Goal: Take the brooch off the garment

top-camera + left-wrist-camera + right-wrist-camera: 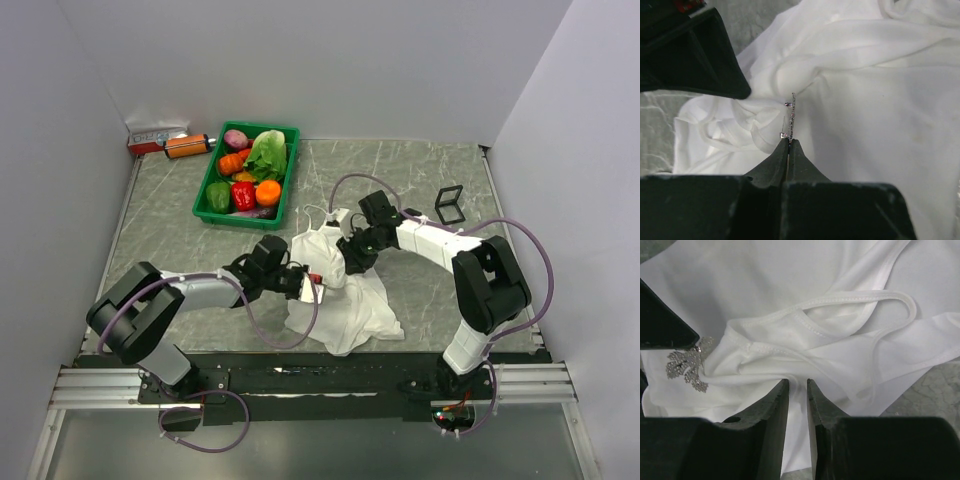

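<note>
The left gripper (789, 143) is clamped on the silver brooch (791, 117), which stands edge-on at the white garment's (880, 100) left side. The right gripper's (797, 386) 2 fingers stand narrowly apart over a nearby fold. Best to pin that cloth firmly, then draw the brooch leftward slowly.

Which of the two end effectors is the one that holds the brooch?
The left end effector: its jaws are shut on the brooch. The right end effector shows a narrow gap over the garment.
</note>
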Action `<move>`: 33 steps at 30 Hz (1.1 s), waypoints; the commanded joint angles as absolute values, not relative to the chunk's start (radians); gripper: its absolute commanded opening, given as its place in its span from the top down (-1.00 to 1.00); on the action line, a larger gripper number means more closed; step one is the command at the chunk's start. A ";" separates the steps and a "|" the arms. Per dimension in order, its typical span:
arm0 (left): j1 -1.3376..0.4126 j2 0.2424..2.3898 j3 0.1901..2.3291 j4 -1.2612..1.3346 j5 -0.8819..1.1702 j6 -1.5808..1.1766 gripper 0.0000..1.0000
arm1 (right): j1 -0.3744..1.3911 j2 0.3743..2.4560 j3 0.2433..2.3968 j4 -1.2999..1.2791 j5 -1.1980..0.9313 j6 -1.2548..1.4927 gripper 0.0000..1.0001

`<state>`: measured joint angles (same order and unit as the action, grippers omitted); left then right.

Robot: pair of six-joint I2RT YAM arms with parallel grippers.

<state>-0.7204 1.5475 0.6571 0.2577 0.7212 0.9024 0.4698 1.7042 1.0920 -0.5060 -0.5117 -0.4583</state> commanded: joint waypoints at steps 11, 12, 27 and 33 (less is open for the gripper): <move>-0.784 1.580 0.537 0.821 0.649 0.925 0.99 | 0.443 1.485 0.960 -0.440 -0.548 -0.442 0.17; -0.784 1.580 0.537 0.819 0.652 0.927 0.99 | 0.443 1.468 0.950 -0.427 -0.551 -0.451 0.15; -0.782 1.580 0.549 0.799 0.650 0.894 0.99 | 0.492 1.287 0.838 -0.354 -0.663 -0.711 -0.07; -0.781 1.580 0.552 0.785 0.646 0.893 0.99 | 0.523 1.292 0.839 -0.344 -0.672 -0.808 -0.22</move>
